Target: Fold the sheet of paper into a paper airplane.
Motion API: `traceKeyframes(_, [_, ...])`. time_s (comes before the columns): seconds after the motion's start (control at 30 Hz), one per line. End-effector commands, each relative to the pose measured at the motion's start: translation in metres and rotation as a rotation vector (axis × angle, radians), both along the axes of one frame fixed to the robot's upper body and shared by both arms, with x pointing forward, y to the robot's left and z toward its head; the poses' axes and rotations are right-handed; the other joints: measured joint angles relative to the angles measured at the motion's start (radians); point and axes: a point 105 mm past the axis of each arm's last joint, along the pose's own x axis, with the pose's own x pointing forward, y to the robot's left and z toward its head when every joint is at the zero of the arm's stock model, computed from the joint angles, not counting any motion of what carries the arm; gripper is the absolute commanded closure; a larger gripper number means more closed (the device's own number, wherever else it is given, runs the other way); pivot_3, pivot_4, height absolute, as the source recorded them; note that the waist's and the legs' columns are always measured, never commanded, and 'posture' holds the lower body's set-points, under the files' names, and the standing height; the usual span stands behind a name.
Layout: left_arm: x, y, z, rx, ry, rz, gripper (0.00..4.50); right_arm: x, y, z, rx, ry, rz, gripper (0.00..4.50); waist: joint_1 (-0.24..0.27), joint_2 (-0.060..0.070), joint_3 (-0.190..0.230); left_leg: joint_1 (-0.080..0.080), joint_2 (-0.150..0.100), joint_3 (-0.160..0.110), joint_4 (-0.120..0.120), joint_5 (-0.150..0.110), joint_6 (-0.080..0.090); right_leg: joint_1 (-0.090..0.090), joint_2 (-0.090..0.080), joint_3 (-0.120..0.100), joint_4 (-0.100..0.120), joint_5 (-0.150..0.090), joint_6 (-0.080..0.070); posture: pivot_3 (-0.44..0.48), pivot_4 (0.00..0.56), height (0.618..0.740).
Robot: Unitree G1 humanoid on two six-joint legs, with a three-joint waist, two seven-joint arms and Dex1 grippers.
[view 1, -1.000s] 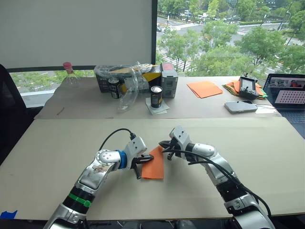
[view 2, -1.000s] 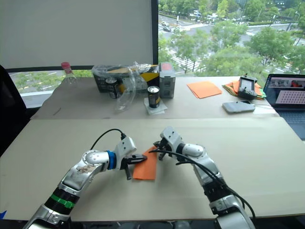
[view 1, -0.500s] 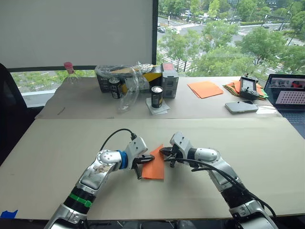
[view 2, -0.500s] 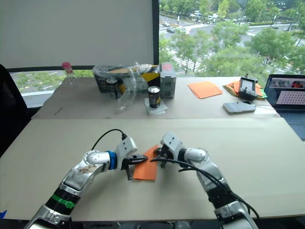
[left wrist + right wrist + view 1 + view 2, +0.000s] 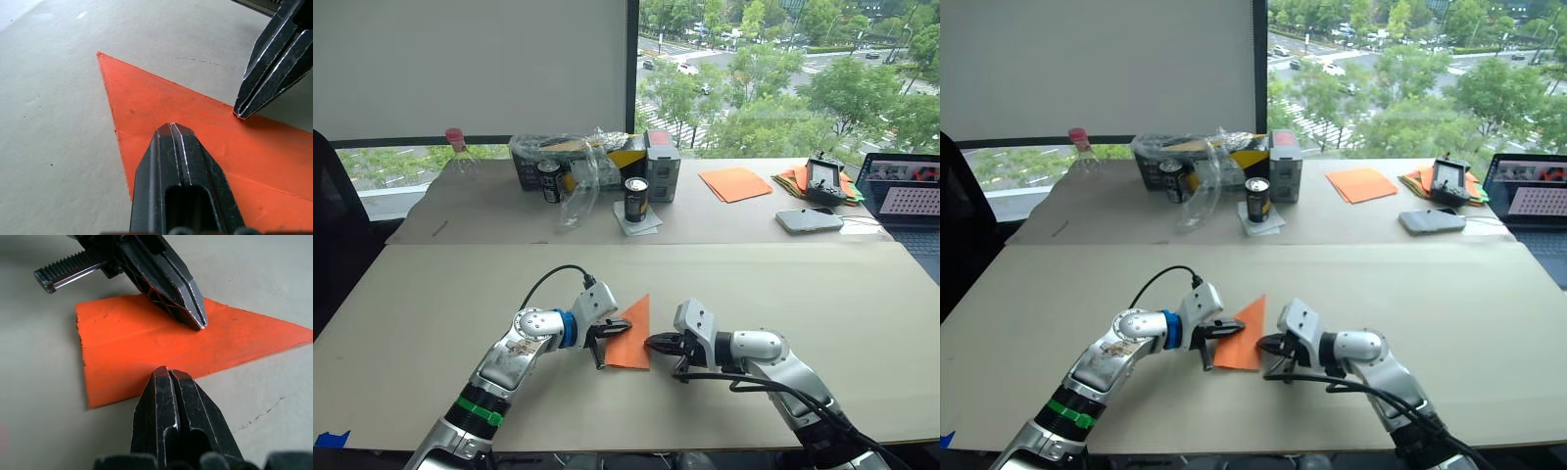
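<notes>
Left eye view: a pale beige surface was seen spanning the near part of the room, with a second surface of a greyer colour butted against its far edge. Behind that, a window showed trees and a road outside, its left part covered by a white blind.

The sheet of paper, folded to a bright orange wedge with its point toward the far edge, lay flat near the middle of the near surface, closer to the near edge. The left end effector was seen with its fingers pressed together, their tips resting on the paper's left part. The right end effector was likewise closed on nothing, its tip at the paper's right edge; in the left wrist view its closed tip met that edge. A crease was visible running along the paper in the right wrist view.

On the far surface, a clear bottle with a pink cap stood near the left end. A dark box under crumpled clear plastic, a grey carton and a dark can on a white square sat near the middle. Toward the right end were seen smooth orange sheets, a multicoloured paper pile with a black device on it, a pale flat case and an open laptop at the right edge.
</notes>
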Motion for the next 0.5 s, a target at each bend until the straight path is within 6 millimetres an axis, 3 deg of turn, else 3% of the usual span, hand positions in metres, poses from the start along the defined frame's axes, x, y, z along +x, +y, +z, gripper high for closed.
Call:
traceKeyframes(0.03, [-0.004, 0.002, -0.010, 0.035, 0.036, -0.004, 4.48, -0.027, -0.002, -0.022, -0.023, 0.137, 0.065, 4.50, 0.000, 0.000, 0.000, 0.000, 0.000, 0.000, 0.000, 0.000, 0.000, 0.000, 0.000, 0.000, 0.000, 0.000, 0.000, 0.000, 0.150, 0.670])
traceKeyframes(0.3, [-0.006, 0.000, -0.010, 0.030, 0.042, -0.010, 4.48, -0.040, -0.002, -0.026, -0.052, 0.177, 0.113, 4.50, 0.001, 0.000, 0.000, 0.002, 0.000, 0.000, 0.000, 0.000, 0.000, 0.003, 0.000, 0.000, -0.001, 0.000, 0.001, 0.000, 0.150, 0.670])
traceKeyframes(0.4, [-0.006, 0.001, -0.011, 0.034, 0.044, -0.009, 4.48, -0.033, -0.005, -0.015, -0.051, 0.129, 0.098, 4.50, 0.001, 0.000, 0.000, 0.003, 0.000, 0.000, 0.000, 0.000, 0.001, 0.004, 0.000, 0.000, -0.001, -0.001, 0.001, 0.000, 0.150, 0.670])
traceKeyframes(0.5, [-0.004, 0.003, -0.010, 0.032, 0.038, 0.004, 4.48, -0.022, -0.009, 0.012, 0.016, 0.075, 0.061, 4.50, 0.002, 0.000, 0.000, 0.002, 0.000, 0.000, 0.000, -0.001, 0.001, 0.004, 0.000, 0.000, -0.002, -0.001, 0.001, 0.000, 0.150, 0.670])
